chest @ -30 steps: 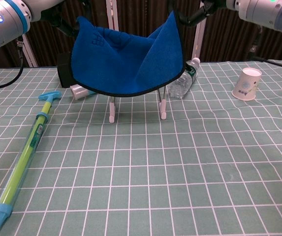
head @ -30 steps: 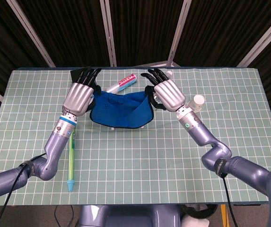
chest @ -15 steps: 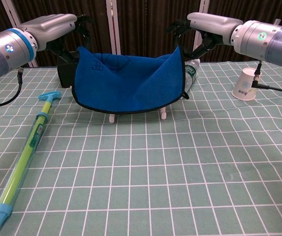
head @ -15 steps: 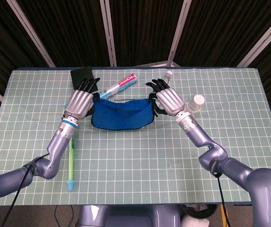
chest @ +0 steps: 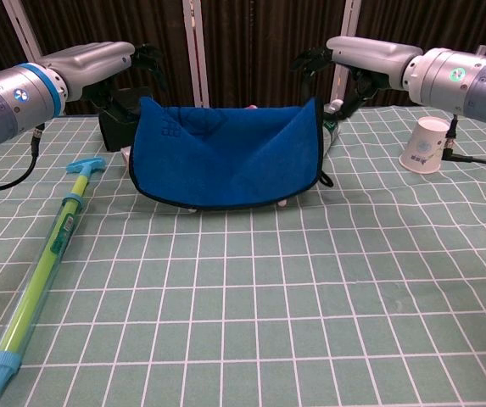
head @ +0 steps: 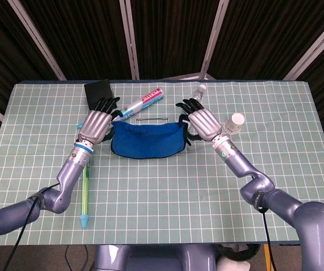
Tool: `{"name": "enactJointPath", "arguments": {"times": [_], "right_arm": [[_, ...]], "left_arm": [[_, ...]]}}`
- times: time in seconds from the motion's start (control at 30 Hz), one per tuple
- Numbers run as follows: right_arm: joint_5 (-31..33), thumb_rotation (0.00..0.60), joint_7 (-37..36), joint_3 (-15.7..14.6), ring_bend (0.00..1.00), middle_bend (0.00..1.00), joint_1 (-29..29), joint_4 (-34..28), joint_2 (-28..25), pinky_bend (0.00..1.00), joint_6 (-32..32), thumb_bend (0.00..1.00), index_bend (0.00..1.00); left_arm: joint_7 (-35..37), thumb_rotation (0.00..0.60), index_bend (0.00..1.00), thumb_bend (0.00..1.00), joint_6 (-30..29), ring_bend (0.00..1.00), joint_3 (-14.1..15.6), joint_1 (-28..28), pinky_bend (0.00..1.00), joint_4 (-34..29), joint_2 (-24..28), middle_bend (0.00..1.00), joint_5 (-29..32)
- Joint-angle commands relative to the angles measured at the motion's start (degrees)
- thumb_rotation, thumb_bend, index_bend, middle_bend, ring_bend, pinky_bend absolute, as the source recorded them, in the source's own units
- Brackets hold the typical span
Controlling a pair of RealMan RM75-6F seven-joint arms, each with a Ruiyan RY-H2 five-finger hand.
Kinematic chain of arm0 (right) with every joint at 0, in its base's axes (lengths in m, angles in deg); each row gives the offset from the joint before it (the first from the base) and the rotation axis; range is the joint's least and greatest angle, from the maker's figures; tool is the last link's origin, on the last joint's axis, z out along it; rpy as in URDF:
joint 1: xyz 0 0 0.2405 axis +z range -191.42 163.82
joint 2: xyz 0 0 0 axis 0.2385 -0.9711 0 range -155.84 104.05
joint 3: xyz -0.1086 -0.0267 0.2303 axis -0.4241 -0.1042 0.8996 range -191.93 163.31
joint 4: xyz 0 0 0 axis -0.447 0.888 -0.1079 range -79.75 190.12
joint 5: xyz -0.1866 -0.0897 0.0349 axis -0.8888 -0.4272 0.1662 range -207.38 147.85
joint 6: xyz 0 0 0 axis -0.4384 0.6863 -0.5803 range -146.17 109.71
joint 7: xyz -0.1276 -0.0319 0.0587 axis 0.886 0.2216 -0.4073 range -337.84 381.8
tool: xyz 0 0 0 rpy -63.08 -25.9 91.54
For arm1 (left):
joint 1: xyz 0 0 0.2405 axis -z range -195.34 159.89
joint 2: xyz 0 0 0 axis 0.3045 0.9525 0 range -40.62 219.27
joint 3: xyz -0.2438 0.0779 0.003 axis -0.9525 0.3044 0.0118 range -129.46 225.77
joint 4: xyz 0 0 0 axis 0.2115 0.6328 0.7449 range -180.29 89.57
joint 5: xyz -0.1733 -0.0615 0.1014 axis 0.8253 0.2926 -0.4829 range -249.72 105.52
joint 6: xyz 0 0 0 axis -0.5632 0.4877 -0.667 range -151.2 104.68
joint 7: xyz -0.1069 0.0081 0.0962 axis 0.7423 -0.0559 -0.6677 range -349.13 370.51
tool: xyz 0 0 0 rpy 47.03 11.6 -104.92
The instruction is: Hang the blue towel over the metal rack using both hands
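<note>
The blue towel (head: 147,141) (chest: 226,157) hangs stretched between my two hands, sagging in the middle. My left hand (head: 96,124) (chest: 90,59) is letting go of its upper left corner and my right hand (head: 202,121) (chest: 370,52) is letting go of its upper right corner. In the head view the thin top bar of the metal rack (head: 153,118) shows just beyond the towel's far edge. The chest view has the towel covering nearly all of the rack. The towel's lower edge hangs close to the table.
A green and yellow pump tube (head: 86,186) (chest: 39,280) lies at the left. A paper cup (head: 234,122) (chest: 423,144) stands at the right. Behind the rack are a water bottle (head: 197,91), a toothpaste tube (head: 145,100) and a black box (head: 98,91).
Both hands came down and toward me with the towel. The towel sits lower, and the rack's top bar now shows behind it.
</note>
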Motion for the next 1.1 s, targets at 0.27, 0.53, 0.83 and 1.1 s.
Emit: {"name": "enactJointPath", "arguments": {"times": [0.27, 0.53, 0.83, 1.1], "right_arm": [[1.40, 0.600, 4.65, 0.13, 0.00, 0.00, -4.76, -9.17, -5.64, 0.00, 4.30, 0.00, 0.04], [-0.43, 0.600, 9.03, -3.10, 0.00, 0.00, -16.08, -25.53, -17.12, 0.00, 17.39, 0.00, 0.04], [-1.44, 0.600, 16.80, -8.51, 0.00, 0.00, -28.93, -40.19, -26.62, 0.00, 28.27, 0.00, 0.02], [-1.94, 0.600, 27.29, -11.21, 0.00, 0.00, -37.27, -43.37, -26.64, 0.00, 35.32, 0.00, 0.00]], "left_arm": [[-3.53, 0.600, 0.00, 0.38, -0.11, 0.00, 1.32, -4.08, 0.00, -7.30, 6.43, 0.00, 6.23], [-0.17, 0.600, 0.00, 0.35, -10.30, 0.00, 4.83, -13.98, 0.00, -20.95, 18.06, 0.00, 1.66], [1.69, 0.600, 0.00, 0.26, -24.28, 0.00, 12.48, -26.82, 0.00, -33.45, 28.05, 0.00, -8.28], [-1.29, 0.600, 0.00, 0.00, -32.60, 0.00, 17.48, -34.58, 0.00, -35.55, 30.77, 0.00, -14.62]]}}
